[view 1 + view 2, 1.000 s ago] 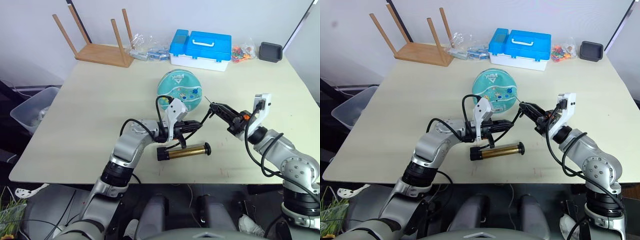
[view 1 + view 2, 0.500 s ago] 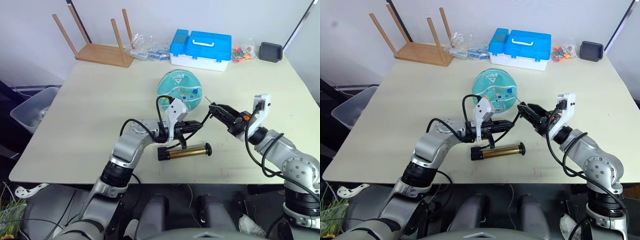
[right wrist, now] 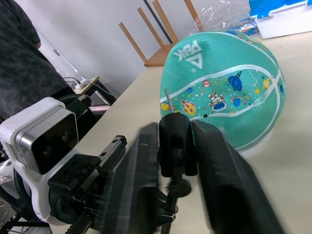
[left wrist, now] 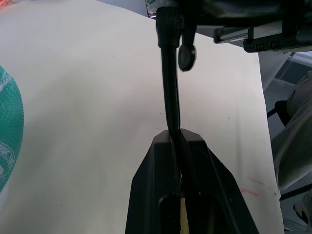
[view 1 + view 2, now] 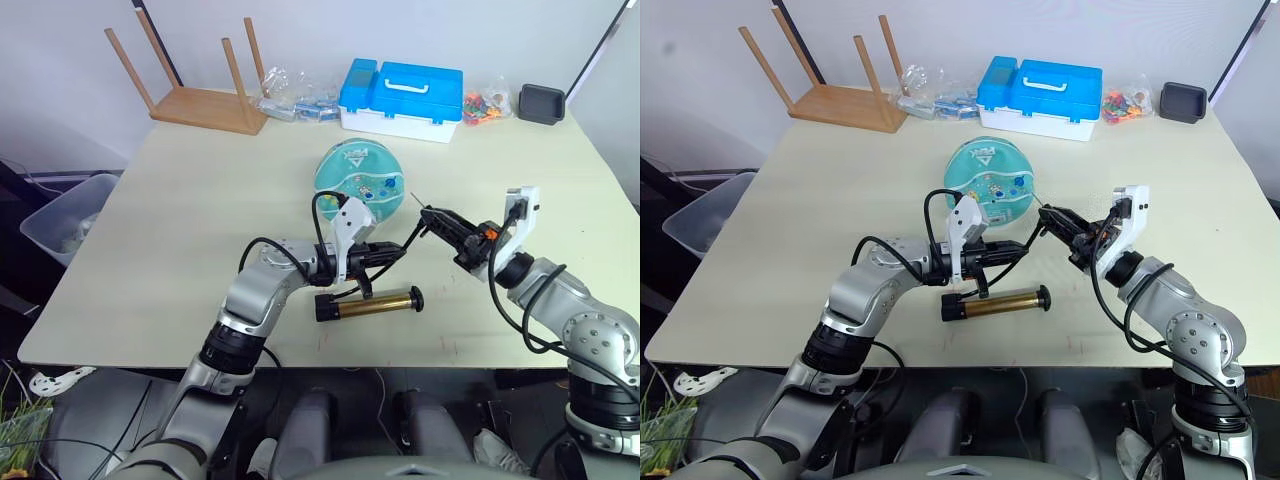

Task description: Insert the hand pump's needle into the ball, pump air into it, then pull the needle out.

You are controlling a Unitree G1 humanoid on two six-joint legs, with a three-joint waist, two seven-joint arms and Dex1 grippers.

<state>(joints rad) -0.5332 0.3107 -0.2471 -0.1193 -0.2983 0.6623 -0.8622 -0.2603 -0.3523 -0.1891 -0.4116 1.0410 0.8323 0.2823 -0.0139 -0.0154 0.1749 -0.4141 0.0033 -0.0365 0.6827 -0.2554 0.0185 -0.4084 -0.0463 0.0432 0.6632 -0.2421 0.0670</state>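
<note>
Lying flat on the pale beige desk (image 5: 170, 210), near its front edge, is the short hand pump with a gold-bronze barrel and black ends (image 5: 367, 301); its thin black hose (image 4: 170, 78) rises from there toward both grippers. The left gripper (image 5: 385, 254) hovers just above the barrel, its two black fingers closed tight on the hose, which runs out from between them. The right gripper (image 5: 430, 218) has its fingers clamped on the black fitting at the hose's far end, with the thin needle (image 3: 167, 100) sticking out past the fingertips and aimed at the teal-turquoise ball with cartoon prints and a white triangle logo (image 5: 359, 178). Needle tip and ball are near but apart. That ball sits at mid-desk, behind both grippers. Along the back edge stand an upturned wooden stool (image 5: 200, 80), clear plastic bags (image 5: 292, 97), a blue and white plastic case (image 5: 402, 98), a bag of colourful pieces (image 5: 487, 106) and a small black tray (image 5: 541, 103)
</note>
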